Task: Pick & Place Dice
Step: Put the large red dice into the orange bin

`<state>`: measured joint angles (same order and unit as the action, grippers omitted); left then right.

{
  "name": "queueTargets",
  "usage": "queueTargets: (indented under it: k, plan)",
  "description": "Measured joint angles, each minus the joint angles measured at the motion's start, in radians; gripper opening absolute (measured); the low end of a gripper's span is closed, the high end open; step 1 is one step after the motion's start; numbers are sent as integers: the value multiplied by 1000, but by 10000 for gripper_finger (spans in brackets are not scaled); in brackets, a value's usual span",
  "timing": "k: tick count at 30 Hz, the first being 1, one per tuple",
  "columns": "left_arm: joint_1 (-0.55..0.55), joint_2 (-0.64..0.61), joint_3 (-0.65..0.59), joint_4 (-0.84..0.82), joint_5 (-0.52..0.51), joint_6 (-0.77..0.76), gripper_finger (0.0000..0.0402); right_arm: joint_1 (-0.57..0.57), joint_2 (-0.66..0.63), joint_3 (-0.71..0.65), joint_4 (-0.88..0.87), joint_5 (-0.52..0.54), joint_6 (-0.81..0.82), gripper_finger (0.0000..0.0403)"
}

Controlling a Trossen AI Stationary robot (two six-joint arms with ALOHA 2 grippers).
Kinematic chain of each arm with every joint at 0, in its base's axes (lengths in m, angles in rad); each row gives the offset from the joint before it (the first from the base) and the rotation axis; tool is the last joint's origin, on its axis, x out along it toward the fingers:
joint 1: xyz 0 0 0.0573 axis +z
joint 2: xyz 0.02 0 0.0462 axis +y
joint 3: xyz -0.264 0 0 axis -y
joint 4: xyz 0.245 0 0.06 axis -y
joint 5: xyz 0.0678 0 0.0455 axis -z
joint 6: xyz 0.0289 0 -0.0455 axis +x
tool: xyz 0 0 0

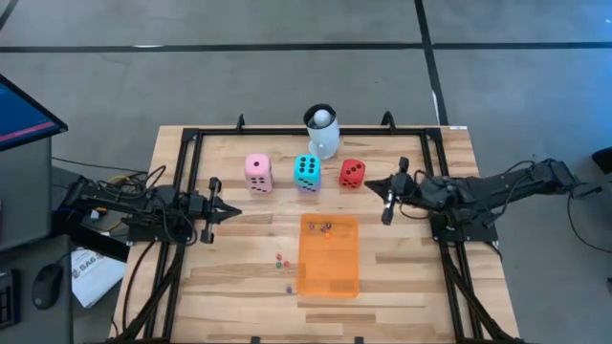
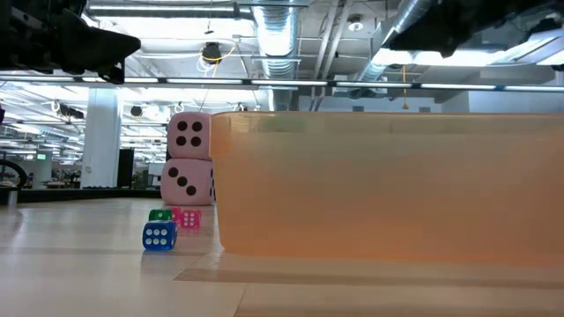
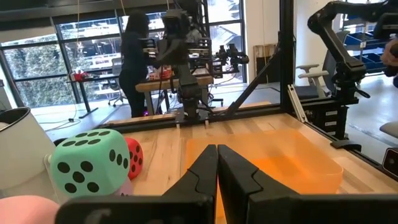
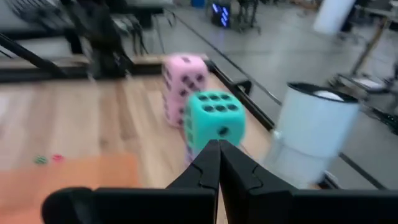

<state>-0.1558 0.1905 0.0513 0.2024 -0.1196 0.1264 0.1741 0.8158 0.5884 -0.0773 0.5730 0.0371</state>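
Note:
A row of big soft dice stands near the table's far edge: two pink dice stacked (image 1: 257, 174) (image 2: 189, 158), a teal die (image 1: 307, 172) (image 4: 214, 121) on a purple one, and a red die (image 1: 352, 173) (image 3: 133, 157). Tiny dice lie on the wood (image 1: 280, 258) (image 2: 159, 235), and a few lie in the orange tray (image 1: 320, 227). My left gripper (image 1: 229, 210) (image 3: 217, 155) is shut and hovers left of the tray. My right gripper (image 1: 371, 183) (image 4: 217, 148) is shut, its tip just right of the red die and pointing toward the teal one.
A white mug with a ball (image 1: 322, 131) (image 4: 311, 134) stands behind the teal die. The translucent orange tray (image 1: 328, 254) (image 2: 388, 185) fills the table's middle and blocks most of the low view. A black frame (image 1: 191, 139) borders the table. People work in the room beyond.

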Motion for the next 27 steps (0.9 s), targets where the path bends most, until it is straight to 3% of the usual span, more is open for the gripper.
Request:
queueTargets:
  k: [5,10,19,27]
  plan:
    - [0,0,0,0,0,0,0,-101,106,133,-226,-40,46,0]
    - [0,0,0,0,0,0,0,-218,212,255,-388,-176,9,0]
    - [0,0,0,0,-11,0,0,-460,318,344,-427,-471,-155,0]
    - [0,0,1,0,-39,0,0,-657,410,442,-601,-549,-199,0]
